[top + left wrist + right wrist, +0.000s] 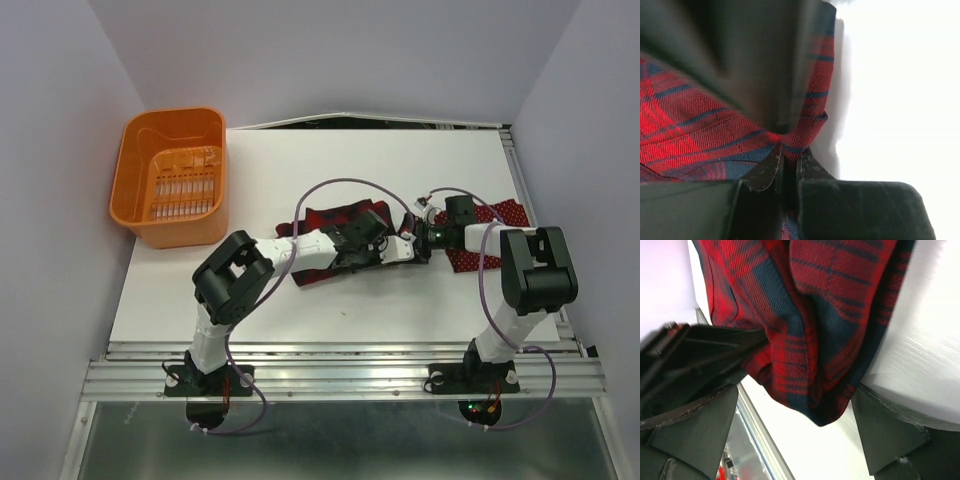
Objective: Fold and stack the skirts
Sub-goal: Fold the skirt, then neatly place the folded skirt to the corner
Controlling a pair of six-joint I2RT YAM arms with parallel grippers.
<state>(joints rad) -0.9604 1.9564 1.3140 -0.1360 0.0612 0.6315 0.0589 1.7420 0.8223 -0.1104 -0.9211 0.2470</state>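
I see the plaid skirt (338, 220), red with navy bars, bunched mid-table (300, 310). My left gripper (789, 162) pinches a fold of it, fingers pressed together. My right gripper (796, 395) stands spread around its hanging edge. The polka-dot skirt (505, 213) lies folded far right

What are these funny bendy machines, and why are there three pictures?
They are two robot arms, left and right, bolted to a white table. One picture looks down from above; the other two come from little cameras on the wrists. On the table lie a red-and-navy plaid cloth skirt, a dark red polka-dot cloth skirt and an orange plastic basket. The left tool pinches the plaid skirt. The right tool is open, with plaid cloth between its fingers.
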